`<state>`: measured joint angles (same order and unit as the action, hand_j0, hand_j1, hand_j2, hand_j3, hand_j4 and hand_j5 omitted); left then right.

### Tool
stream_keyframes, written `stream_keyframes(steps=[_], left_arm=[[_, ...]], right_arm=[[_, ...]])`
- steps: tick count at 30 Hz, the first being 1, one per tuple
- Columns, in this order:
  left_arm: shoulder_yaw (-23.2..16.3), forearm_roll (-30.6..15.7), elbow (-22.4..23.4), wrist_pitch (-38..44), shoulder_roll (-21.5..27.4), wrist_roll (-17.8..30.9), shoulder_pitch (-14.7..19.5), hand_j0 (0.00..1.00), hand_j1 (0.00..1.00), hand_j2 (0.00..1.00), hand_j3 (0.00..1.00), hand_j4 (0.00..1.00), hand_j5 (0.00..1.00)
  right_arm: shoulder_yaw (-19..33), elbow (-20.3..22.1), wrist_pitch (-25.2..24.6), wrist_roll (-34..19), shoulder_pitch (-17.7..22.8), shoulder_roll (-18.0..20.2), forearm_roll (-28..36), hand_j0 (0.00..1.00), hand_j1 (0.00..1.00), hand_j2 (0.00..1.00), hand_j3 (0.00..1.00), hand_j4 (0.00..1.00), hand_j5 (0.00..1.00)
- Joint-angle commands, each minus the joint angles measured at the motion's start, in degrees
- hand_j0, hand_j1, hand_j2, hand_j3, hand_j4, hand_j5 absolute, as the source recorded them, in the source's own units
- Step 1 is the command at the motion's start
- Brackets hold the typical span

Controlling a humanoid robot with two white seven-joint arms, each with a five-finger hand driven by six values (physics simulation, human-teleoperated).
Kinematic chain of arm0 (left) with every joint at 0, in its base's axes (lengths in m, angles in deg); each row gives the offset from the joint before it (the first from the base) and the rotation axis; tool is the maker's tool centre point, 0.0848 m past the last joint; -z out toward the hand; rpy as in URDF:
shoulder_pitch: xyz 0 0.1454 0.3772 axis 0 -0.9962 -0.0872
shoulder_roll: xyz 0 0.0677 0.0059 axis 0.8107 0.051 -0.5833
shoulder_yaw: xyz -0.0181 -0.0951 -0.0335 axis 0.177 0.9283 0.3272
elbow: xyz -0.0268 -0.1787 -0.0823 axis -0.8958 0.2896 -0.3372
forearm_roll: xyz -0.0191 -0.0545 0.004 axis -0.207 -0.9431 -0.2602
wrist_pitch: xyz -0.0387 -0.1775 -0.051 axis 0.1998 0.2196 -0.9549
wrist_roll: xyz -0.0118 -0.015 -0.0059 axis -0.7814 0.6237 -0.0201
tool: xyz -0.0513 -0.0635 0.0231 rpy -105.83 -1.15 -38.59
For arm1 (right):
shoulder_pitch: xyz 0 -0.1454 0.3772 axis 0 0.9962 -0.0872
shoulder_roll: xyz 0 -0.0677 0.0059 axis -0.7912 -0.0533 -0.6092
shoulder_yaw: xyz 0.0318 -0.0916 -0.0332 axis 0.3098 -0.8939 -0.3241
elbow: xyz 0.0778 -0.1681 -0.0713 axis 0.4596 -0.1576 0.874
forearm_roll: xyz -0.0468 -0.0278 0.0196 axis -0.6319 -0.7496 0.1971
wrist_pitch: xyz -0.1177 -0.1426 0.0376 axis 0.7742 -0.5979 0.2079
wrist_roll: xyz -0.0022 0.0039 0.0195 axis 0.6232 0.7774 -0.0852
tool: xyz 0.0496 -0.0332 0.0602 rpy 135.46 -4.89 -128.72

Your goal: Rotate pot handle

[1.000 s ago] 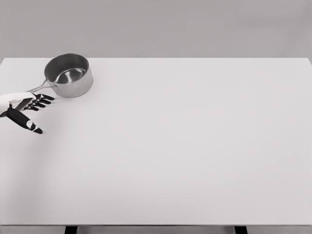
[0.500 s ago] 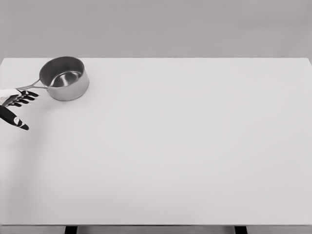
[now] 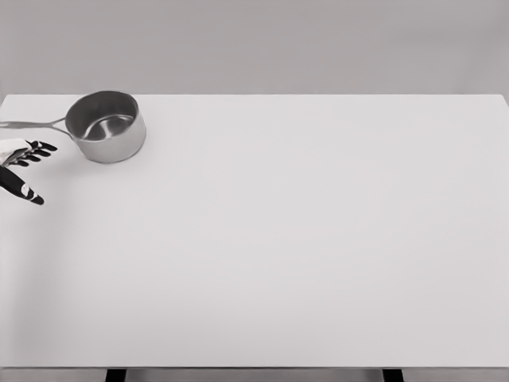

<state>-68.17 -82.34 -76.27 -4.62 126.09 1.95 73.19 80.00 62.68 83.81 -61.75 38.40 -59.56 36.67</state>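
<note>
While left hand sits splayed below handle | saucepan upright | push near handle tip, gently

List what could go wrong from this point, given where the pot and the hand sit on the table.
1. The shiny steel saucepan stands near the far-left corner of the white table, and its thin metal handle points toward the left edge; further pushing could send it overboard.
2. The left hand, fingers spread, lies beside the handle and holds nothing, so any contact is a nudge that could slip.
3. The hand is partly cut off by the picture's edge, so its contact would be hard to verify.
</note>
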Motion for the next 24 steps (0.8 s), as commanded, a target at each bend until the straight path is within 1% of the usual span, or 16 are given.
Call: stream_keyframes(steps=[1, 5, 8, 10, 11, 13, 14, 16, 17, 18, 19, 20, 21, 22, 23, 24], left_arm=[[0.4, 0.6, 0.6, -0.1, -0.4, 0.0, 0.0, 1.00, 1.00, 1.00, 1.00, 1.00, 1.00], [0.7, 0.4, 0.3, -0.1, -0.2, 0.0, -0.1, 1.00, 1.00, 1.00, 1.00, 1.00, 1.00], [2.1, -0.1, -0.5, -3.5, 0.2, 0.0, -0.4, 1.00, 1.00, 1.00, 1.00, 1.00, 1.00], [3.9, -0.3, -3.0, -3.9, 0.6, 0.0, -0.8, 1.00, 1.00, 1.00, 1.00, 1.00, 1.00], [5.0, -0.5, -4.2, -3.9, 1.2, 0.0, -1.5, 1.00, 1.00, 1.00, 1.00, 1.00, 1.00], [7.6, -0.6, -6.2, -3.9, 2.0, 0.0, -4.1, 1.00, 1.00, 1.00, 1.00, 1.00, 1.00], [8.3, -0.6, -6.3, -3.9, 2.2, 0.0, -4.9, 1.00, 1.00, 1.00, 1.00, 1.00, 1.00], [10.9, -0.6, -6.5, -3.9, 2.5, 0.0, -7.3, 1.00, 1.00, 1.00, 1.00, 1.00, 1.00], [11.8, -0.6, -7.4, -3.9, 3.0, 0.0, -7.9, 1.00, 1.00, 1.00, 1.00, 1.00, 1.00], [12.9, -0.8, -9.1, -3.9, 4.7, 0.0, -9.4, 1.00, 1.00, 1.00, 1.00, 1.00, 1.00], [13.8, -1.8, -10.1, -3.9, 5.1, 0.0, -10.5, 1.00, 1.00, 1.00, 1.00, 1.00, 1.00], [15.8, -4.1, -12.3, -4.0, 6.2, 0.0, -12.7, 1.00, 1.00, 1.00, 1.00, 1.00, 1.00], [18.6, -6.0, -15.4, -4.0, 7.7, 0.0, -15.5, 1.00, 1.00, 1.00, 1.00, 1.00, 1.00], [20.0, -6.9, -16.5, -4.1, 7.8, 0.0, -16.6, 1.00, 1.00, 1.00, 1.00, 1.00, 1.00], [24.0, -8.6, -19.2, -4.4, 8.5, 0.0, -19.7, 1.00, 1.00, 1.00, 1.00, 1.00, 1.00], [27.0, -9.1, -20.4, -5.9, 8.9, 0.0, -22.3, 1.00, 1.00, 1.00, 1.00, 1.00, 1.00]], right_arm=[[0.0, 0.0, 0.0, 0.0, 0.0, 0.0, 0.0, 1.00, 1.00, 1.00, 1.00, 1.00, 1.00], [0.0, 0.0, 0.0, 0.0, 0.0, 0.0, 0.0, 1.00, 1.00, 1.00, 1.00, 1.00, 1.00], [0.0, 0.0, 0.0, 0.0, 0.0, 0.0, 0.0, 1.00, 1.00, 1.00, 1.00, 1.00, 1.00], [0.0, -0.1, 0.0, 0.0, 0.0, 0.0, 0.0, 1.00, 1.00, 1.00, 1.00, 1.00, 1.00], [0.0, 0.0, 0.0, 0.0, 0.0, 0.0, 0.0, 1.00, 1.00, 1.00, 1.00, 1.00, 1.00], [0.0, 0.0, 0.0, 0.0, 0.0, 0.0, 0.0, 1.00, 1.00, 1.00, 1.00, 1.00, 1.00], [0.0, 0.0, 0.0, 0.0, 0.0, 0.0, 0.0, 1.00, 1.00, 1.00, 1.00, 1.00, 1.00], [0.1, 0.0, 0.0, 0.0, 0.0, 0.0, 0.0, 1.00, 1.00, 1.00, 1.00, 1.00, 1.00], [0.0, 0.0, 0.0, 0.0, 0.0, 0.0, 0.0, 1.00, 1.00, 1.00, 1.00, 1.00, 1.00], [0.0, 0.0, 0.0, 0.0, 0.0, 0.0, 0.0, 1.00, 1.00, 1.00, 1.00, 1.00, 1.00], [0.0, 0.0, 0.0, 0.0, 0.0, 0.0, 0.0, 1.00, 1.00, 1.00, 1.00, 1.00, 1.00], [0.0, 0.0, 0.0, 0.0, 0.0, 0.0, 0.0, 1.00, 1.00, 1.00, 1.00, 1.00, 1.00], [0.0, 0.0, 0.0, 0.0, 0.0, 0.0, 0.0, 1.00, 1.00, 1.00, 1.00, 1.00, 1.00], [0.0, -0.1, 0.0, 0.0, 0.0, 0.0, 0.0, 1.00, 1.00, 1.00, 1.00, 1.00, 1.00], [0.0, -0.1, 0.0, 0.0, 0.0, 0.0, 0.0, 1.00, 1.00, 1.00, 1.00, 1.00, 1.00], [0.0, 0.0, 0.0, 0.0, 0.0, 0.0, 0.0, 1.00, 1.00, 1.00, 1.00, 1.00, 1.00]])
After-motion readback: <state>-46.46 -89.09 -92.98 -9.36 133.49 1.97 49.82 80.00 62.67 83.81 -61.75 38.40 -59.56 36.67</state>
